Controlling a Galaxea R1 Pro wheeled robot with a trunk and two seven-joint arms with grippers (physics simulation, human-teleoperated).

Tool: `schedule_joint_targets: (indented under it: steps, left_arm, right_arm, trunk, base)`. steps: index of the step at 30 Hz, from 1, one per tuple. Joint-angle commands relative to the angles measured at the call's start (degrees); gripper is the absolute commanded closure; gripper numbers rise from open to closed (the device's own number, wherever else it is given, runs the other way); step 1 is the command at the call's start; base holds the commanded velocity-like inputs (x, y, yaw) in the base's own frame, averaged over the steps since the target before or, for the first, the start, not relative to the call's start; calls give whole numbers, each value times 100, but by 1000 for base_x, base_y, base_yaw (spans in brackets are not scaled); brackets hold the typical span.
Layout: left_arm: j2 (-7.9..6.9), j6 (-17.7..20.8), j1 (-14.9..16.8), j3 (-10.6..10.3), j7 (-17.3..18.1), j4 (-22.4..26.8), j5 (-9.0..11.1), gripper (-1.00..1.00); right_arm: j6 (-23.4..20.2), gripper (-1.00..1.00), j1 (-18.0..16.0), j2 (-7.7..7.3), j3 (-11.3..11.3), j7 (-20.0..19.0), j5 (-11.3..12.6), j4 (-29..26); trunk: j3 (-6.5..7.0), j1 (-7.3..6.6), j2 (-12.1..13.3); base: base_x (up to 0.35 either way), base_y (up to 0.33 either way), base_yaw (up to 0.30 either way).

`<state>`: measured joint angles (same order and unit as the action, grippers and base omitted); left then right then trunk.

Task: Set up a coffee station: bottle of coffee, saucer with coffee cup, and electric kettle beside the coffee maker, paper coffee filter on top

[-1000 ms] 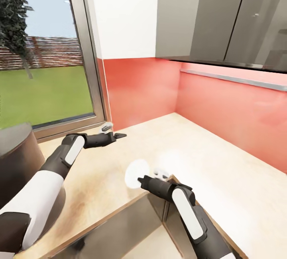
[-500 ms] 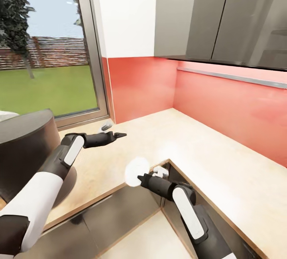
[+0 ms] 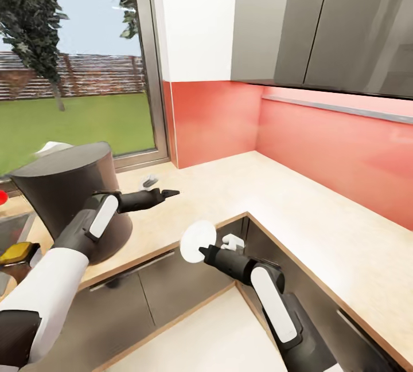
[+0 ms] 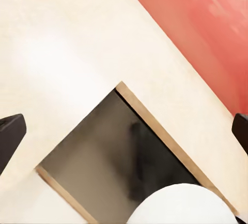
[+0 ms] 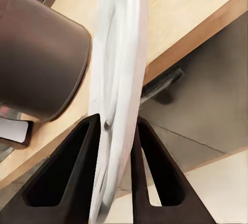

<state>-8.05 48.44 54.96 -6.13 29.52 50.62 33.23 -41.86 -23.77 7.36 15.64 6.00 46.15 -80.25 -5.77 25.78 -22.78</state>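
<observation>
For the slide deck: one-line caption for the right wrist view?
Right pincer clamps the white saucer edge-on beside the dark coffee maker on the countertop.

Left arm reaching toward 1 o'clock, left gripper (image 3: 170, 192) fingers spread apart. Right gripper (image 3: 202, 254) pointing toward 10 o'clock, pinching saucer (image 3: 195, 240) edge.

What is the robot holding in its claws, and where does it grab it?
The right claw pinches the white saucer by its rim, holding it on edge. The left claw is open and holds nothing.
</observation>
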Motion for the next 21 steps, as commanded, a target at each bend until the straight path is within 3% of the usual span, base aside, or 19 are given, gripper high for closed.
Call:
schedule_joint_targets:
  steps: [1, 6, 8, 9, 12, 16, 17, 19, 21]
  left_arm:
    - [-6, 17, 6, -11, 10, 0, 8, -100]
    - [-50, 30, -37, -5, 21, 14, 10, -100]
    - [-149, 20, -307, -3, 32, 12, 11, -100]
    - [-280, -2, -664, -2, 90, 36, 15, -100]
    - [-484, -23, -1156, -2, 376, 170, 4, -100]
    - [-1051, -94, -2310, 4, 1030, 315, -6, -100]
    - [-1102, -114, -2422, 5, 1079, 317, -10, -100]
    - [-1267, -337, -2944, 6, 1215, 312, -42, -100]
    - [-1413, -801, -3516, 29, 1255, 275, -67, -100]
  right_arm:
    - [-15, 100, -5, -1, -1, 57, 69, -8]
    - [-15, 100, -5, -7, -7, 52, 69, -8]
    - [-15, 100, -5, -8, -56, 51, 71, -8]
    - [-15, 100, -5, -8, -152, 50, 75, -8]
    - [-15, 100, -5, -7, -235, 50, 74, -8]
    - [-15, 100, -5, -10, -288, 50, 70, -8]
    - [-15, 100, -5, -11, -290, 50, 70, -8]
    - [-15, 100, -5, -13, -300, 50, 69, -8]
    - [-15, 100, -5, -15, -361, 53, 69, -8]
  trunk:
    - [-9, 1, -14]
    - [17, 1, -14]
    - [29, 1, -14]
    - [35, 1, -14]
    - [53, 1, -14]
    - [77, 1, -14]
    - [83, 1, -14]
    - [95, 1, -14]
    - [107, 1, -14]
  base:
    - [-343, 0, 261]
    - [-343, 0, 238]
    - [-343, 0, 225]
    - [-343, 0, 224]
    - [-329, 0, 223]
    - [-207, 0, 223]
    - [-85, 0, 223]
    - [-36, 0, 223]
    - [-12, 0, 223]
